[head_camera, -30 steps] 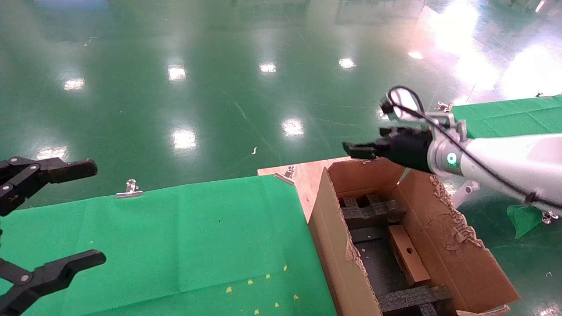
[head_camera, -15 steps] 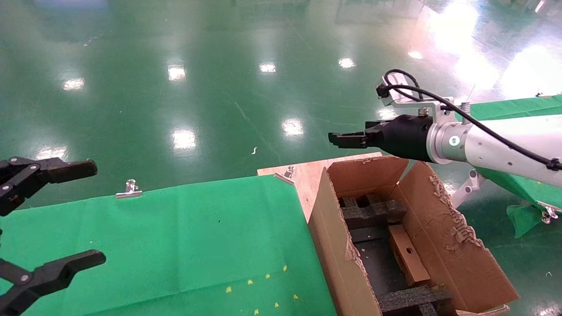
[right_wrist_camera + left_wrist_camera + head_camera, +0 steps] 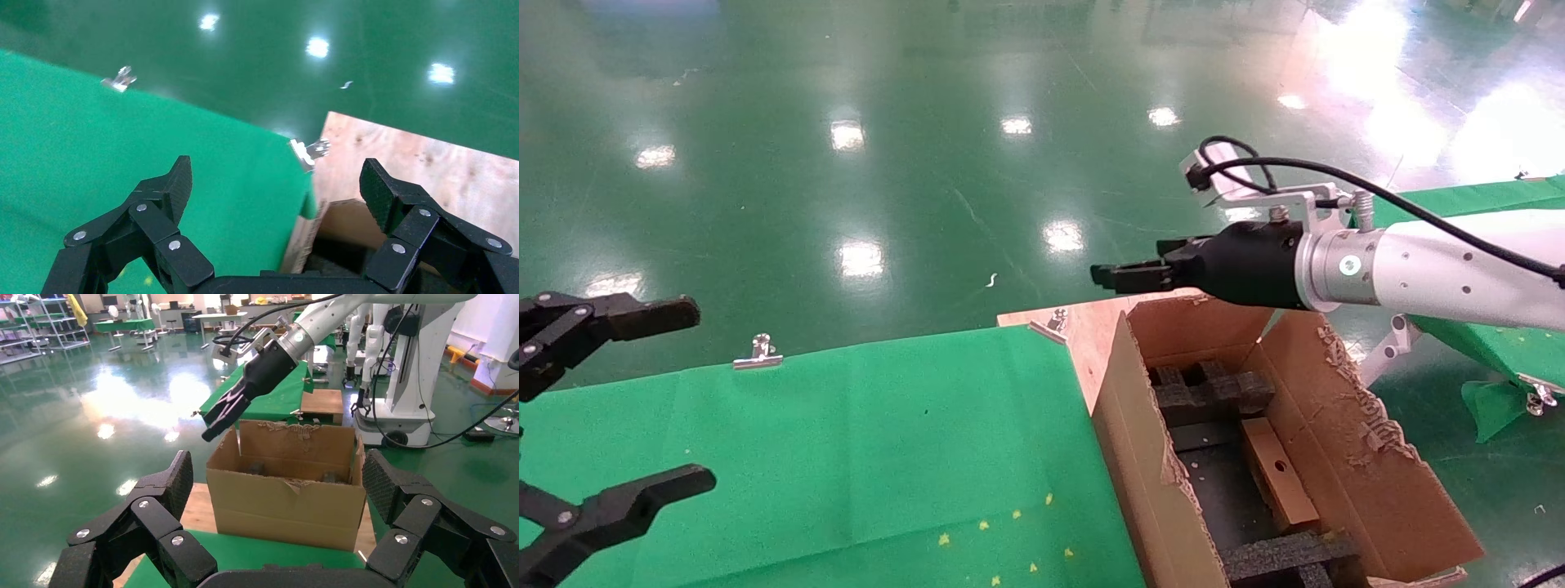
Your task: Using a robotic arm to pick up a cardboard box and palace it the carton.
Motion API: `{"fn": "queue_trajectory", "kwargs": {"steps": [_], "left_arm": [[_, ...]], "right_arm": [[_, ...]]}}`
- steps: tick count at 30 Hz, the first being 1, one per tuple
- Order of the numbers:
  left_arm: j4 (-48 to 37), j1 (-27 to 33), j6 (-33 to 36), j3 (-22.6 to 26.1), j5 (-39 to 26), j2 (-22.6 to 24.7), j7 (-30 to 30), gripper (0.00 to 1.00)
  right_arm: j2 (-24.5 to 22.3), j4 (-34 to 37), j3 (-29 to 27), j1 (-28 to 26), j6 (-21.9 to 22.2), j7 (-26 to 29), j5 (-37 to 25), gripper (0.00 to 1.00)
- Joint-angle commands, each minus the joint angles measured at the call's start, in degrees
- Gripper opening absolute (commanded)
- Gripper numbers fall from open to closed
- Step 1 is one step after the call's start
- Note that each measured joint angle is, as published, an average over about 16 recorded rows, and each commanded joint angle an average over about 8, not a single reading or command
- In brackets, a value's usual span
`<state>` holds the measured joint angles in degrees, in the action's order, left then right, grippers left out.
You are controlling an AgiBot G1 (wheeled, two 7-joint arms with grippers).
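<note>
Below the right gripper (image 3: 1109, 276): one glossy green floor (image 3: 862, 147) with ceiling-light reflections, a bare plywood board (image 3: 1091, 327) and a green cloth (image 3: 846, 441) pinned by a metal clip (image 3: 758, 353); the cloth carries small yellow specks near the camera. Robotic arm (image 3: 1434, 269): white, silver wrist, green-lit ring, black cable looped above; it reaches in from the right, gripper held in the air just above the far flap of the carton (image 3: 1352, 457), apart from it. Gripper state: in the right wrist view the fingers (image 3: 165, 190) stand spread wide with nothing between them. Carton: large, brown, ragged flaps, standing beside the cloth's edge, under and behind the gripper tip. Cardboard box (image 3: 1279, 474): small, flat, one round hole, lying inside the carton between the black foam inserts (image 3: 1214, 392), well below the gripper. Left gripper (image 3: 601, 408): parked off to the far side of the cloth from the working tool, spread wide, holding nothing; cut off by the frame edge. Hidden or cut off: the arm's upper part leaves the head view; the carton's near end is cropped. Left wrist view only: the carton's outer wall (image 3: 281, 502), the robotic arm (image 3: 269, 361) slanting down over it, white machine bases (image 3: 404, 373) and shelving in a workshop behind; the small box is hidden by that wall. Right wrist and head views: a second clip (image 3: 309, 150) at the cloth's corner, on the board (image 3: 416, 171).
</note>
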<state>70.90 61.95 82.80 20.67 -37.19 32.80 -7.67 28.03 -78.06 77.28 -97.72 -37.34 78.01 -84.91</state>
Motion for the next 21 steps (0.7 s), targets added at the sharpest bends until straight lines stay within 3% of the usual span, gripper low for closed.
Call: {"fn": "queue_trajectory", "kwargs": {"steps": [1, 21], "left_arm": [[0.0, 0.0, 0.0, 0.0, 0.0, 0.0, 0.0, 1.0], [0.0, 0.0, 0.0, 0.0, 0.0, 0.0, 0.0, 1.0]], "right_arm": [[0.28, 0.18, -2.47, 1.46, -1.95, -2.71, 1.73, 1.0], [3.09, 1.98, -27.1, 16.0, -21.39, -29.75, 19.05, 1.0]]}}
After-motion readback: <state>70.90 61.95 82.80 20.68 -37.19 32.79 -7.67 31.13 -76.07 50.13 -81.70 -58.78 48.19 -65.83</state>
